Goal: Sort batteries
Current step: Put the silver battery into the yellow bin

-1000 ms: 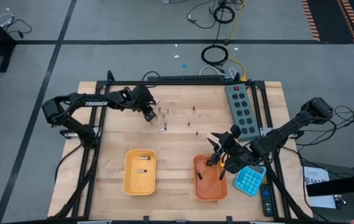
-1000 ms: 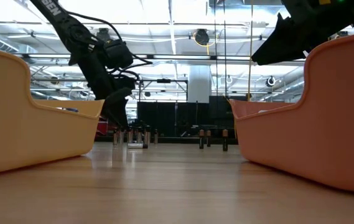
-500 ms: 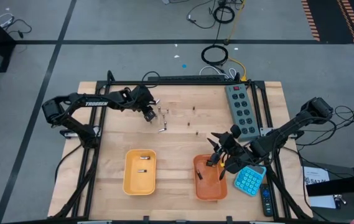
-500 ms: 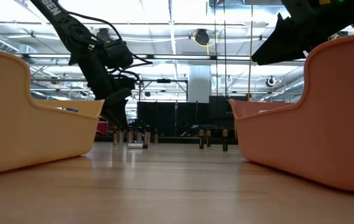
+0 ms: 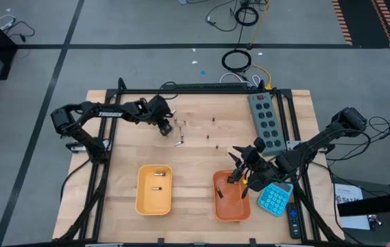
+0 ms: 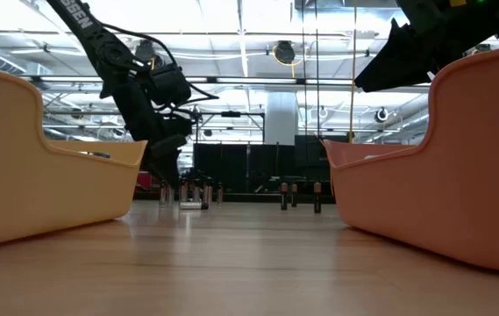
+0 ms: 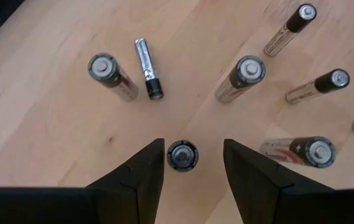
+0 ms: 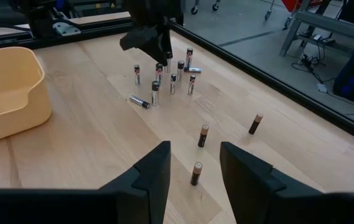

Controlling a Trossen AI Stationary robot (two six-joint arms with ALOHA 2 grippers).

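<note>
**Left gripper straddles an upright battery**

On the bench (image 5: 195, 158), the right gripper (image 5: 239, 180) hangs released above the orange tray (image 5: 230, 204). Beside the yellow tray (image 5: 153, 189), the left gripper (image 7: 191, 163) stands spread around one upright battery (image 7: 182, 155) among the batteries (image 5: 179, 132), not clamping it.

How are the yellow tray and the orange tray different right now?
The yellow tray sits left of the orange tray. The yellow tray holds two batteries; dark ones lie in the orange tray. The right hand hovers over the orange tray, open; nothing hangs over the yellow tray, and the left hand is at the loose batteries. Both trays are similarly shaped, on the wooden table.
</note>
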